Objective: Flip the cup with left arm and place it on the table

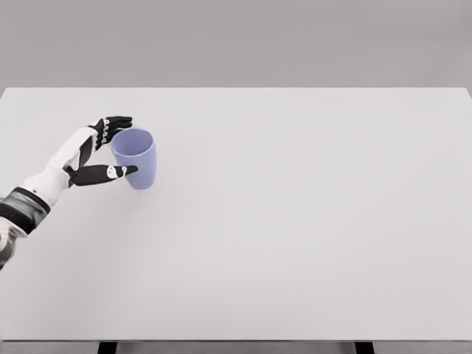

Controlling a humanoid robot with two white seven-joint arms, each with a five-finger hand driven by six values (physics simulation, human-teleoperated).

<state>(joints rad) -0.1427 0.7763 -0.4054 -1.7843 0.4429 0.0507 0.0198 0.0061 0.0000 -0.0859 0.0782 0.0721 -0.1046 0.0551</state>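
Left hand (99,147) is reaching in, fingers (118,122) and thumb spread wide, bracketing the upright lavender plastic cup (136,158), not clearly gripping.

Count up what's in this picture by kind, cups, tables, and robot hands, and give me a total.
Cups: 1, the blue cup, standing mouth up on the table.
Tables: 1, the white table.
Hands: 1, the left hand, fingers spread around the cup; the right hand is out of view.
Total: 3
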